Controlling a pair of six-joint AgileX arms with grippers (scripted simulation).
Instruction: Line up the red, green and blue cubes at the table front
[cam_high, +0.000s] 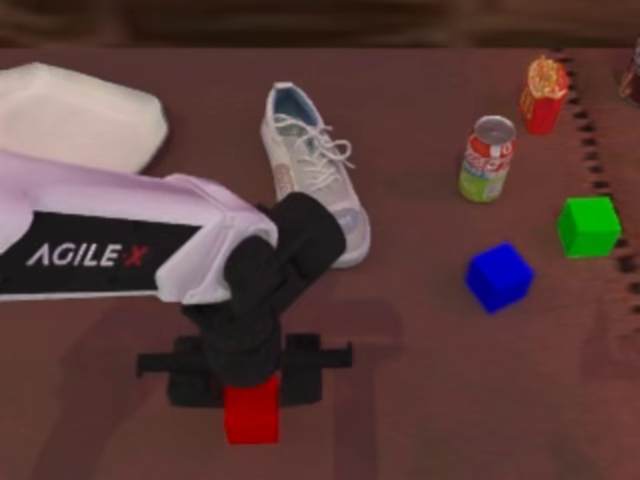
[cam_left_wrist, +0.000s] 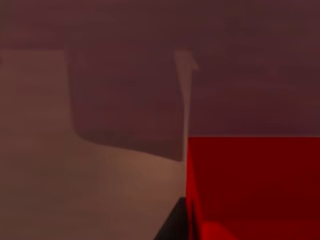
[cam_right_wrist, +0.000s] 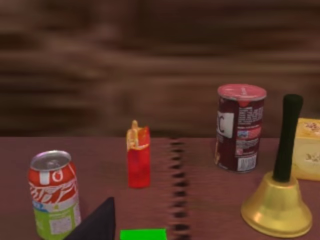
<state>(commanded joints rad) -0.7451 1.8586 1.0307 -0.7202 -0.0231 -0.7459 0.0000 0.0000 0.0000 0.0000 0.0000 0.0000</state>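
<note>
My left gripper reaches down at the table front, left of centre, shut on the red cube. In the left wrist view the red cube fills the lower right, with one dark finger flush against its side. The blue cube sits right of centre. The green cube lies beyond it near the right edge. My right arm is outside the top view; a dark part of its gripper shows just beside the green cube.
A white shoe lies behind my left arm and a white tray at the back left. A red-and-green can and a red carton stand back right. A dark canister and a brass bell stand farther right.
</note>
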